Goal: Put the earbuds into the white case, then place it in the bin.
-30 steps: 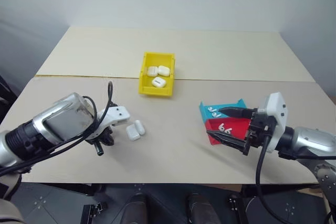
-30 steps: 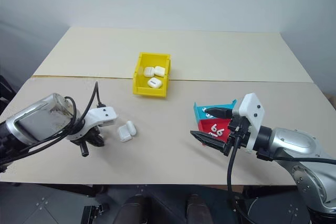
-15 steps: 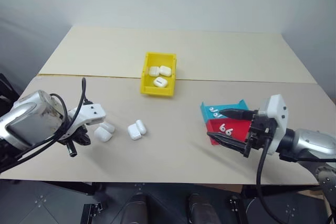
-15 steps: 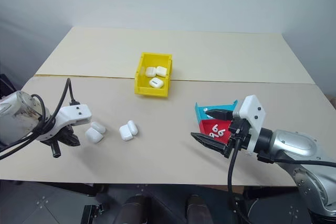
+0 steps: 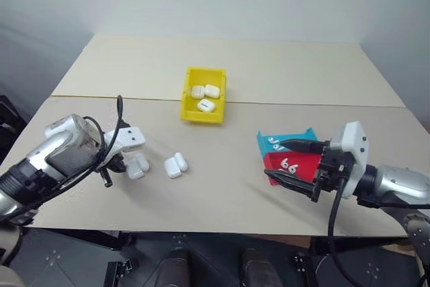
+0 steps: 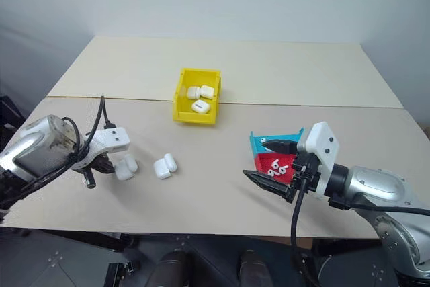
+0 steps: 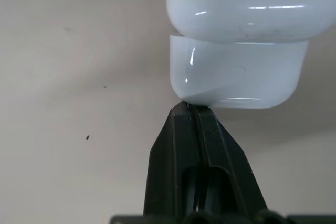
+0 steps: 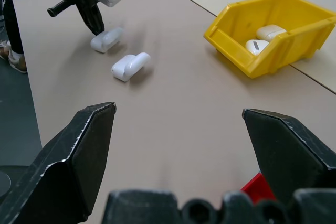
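Left arm: angled steeply down near the surface's (image 5: 222, 186) left edge; fingers (image 7: 197, 129) closed, empty, tips touching a white case (image 5: 138, 167).
Right arm: near level; fingers (image 8: 79, 156) spread wide, empty.

Silver arms, white wrist housings, black fingers

The left arm (image 5: 64, 156) is brushed silver with looping black cables; the right arm (image 5: 396, 183) matches, its white housing (image 5: 353, 146) apparently screwed on, and the right gripper (image 5: 290, 160) has tapered matte-black fingers.
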Robot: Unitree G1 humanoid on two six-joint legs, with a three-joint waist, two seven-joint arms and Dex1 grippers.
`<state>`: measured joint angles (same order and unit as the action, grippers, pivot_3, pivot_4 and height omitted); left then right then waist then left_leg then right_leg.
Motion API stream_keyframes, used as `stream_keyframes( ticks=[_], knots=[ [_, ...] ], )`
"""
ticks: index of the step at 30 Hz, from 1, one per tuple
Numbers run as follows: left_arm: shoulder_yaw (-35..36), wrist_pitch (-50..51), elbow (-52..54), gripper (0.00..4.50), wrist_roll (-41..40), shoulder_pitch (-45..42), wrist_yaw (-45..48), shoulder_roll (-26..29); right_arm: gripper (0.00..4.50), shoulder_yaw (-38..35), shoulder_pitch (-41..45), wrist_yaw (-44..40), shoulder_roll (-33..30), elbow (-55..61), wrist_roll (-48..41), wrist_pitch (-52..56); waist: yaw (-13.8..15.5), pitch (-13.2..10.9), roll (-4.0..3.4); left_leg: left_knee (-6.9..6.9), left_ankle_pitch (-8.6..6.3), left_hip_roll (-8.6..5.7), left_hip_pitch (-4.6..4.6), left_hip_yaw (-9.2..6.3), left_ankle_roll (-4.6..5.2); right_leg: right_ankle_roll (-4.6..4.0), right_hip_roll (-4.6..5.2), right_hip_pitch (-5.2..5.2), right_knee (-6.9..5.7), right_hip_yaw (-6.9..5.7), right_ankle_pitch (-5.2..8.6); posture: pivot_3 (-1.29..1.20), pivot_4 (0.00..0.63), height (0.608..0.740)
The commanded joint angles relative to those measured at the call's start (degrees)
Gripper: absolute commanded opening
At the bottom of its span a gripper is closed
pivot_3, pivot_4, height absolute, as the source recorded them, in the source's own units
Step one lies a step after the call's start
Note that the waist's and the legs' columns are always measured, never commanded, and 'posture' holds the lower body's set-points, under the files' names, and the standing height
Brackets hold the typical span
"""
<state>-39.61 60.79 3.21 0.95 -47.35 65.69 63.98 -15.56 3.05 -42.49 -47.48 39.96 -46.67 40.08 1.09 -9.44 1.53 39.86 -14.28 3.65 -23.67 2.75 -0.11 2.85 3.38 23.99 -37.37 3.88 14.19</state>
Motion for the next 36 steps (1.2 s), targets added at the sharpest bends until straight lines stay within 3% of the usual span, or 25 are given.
stream_keyframes(
  ticks=[1,5,13,20,23,28,36],
  knots=[
    [2.1,-1.2,-1.0,0.04,1.5,-0.9,-0.5,-2.3,4.50,-2.5,-0.5,0.3,-0.2,2.1,-1.8,-0.6,0.1,0.0,-0.01,0.03,0.01,-0.01,0.02,0.00,0.00,0.00,0.00,-0.01,-0.07,0.01,0.00,0.00,0.150,0.740],
    [4.5,-2.0,0.3,0.04,1.6,0.0,1.4,-0.8,4.50,-3.3,-1.8,0.5,-0.3,2.8,-2.3,-0.8,-0.1,0.0,0.01,0.11,0.01,0.00,-0.04,-0.01,-0.01,0.00,0.00,0.07,-0.17,0.02,0.00,0.00,0.150,0.740],
    [10.4,-3.5,4.5,0.04,-2.8,2.8,10.5,8.4,4.50,-3.1,-2.3,-0.2,-0.6,2.5,-2.0,-1.5,-1.0,0.0,0.08,0.03,0.00,0.03,-0.14,0.01,0.00,-0.04,-0.02,0.22,-0.15,0.03,0.06,0.00,0.150,0.740],
    [26.4,-22.5,-1.3,0.04,-9.2,9.7,9.5,6.9,4.50,-1.6,-0.1,-1.7,-0.7,0.6,-1.1,-2.1,-0.8,-0.1,0.11,0.05,0.01,0.05,-0.10,0.02,0.00,-0.05,-0.01,0.20,-0.18,0.02,0.06,0.00,0.150,0.740],
    [24.4,-25.7,-3.2,0.56,-8.3,7.7,15.4,7.4,4.50,-0.8,0.9,-2.5,-0.9,-0.1,-0.6,-2.4,-0.5,-0.1,0.11,0.05,0.00,0.04,-0.12,0.06,0.00,-0.04,0.00,0.20,-0.14,0.02,0.06,0.00,0.150,0.740],
    [23.4,-38.6,-9.9,2.07,-7.7,4.3,25.7,5.6,4.50,0.1,2.4,-4.0,-1.2,-1.0,0.1,-2.6,-0.4,-0.1,0.11,0.04,0.00,0.05,-0.12,0.08,0.00,-0.07,-0.02,0.22,-0.17,0.02,0.07,0.00,0.150,0.740],
    [10.2,-56.5,-20.8,4.45,-4.9,-5.3,26.8,3.4,4.50,0.2,2.8,-4.9,-1.4,-0.4,0.3,-2.4,-0.4,0.0,0.11,0.05,0.00,0.05,-0.13,0.08,0.00,-0.06,-0.02,0.20,-0.15,0.03,0.06,0.00,0.150,0.740]
  ],
)
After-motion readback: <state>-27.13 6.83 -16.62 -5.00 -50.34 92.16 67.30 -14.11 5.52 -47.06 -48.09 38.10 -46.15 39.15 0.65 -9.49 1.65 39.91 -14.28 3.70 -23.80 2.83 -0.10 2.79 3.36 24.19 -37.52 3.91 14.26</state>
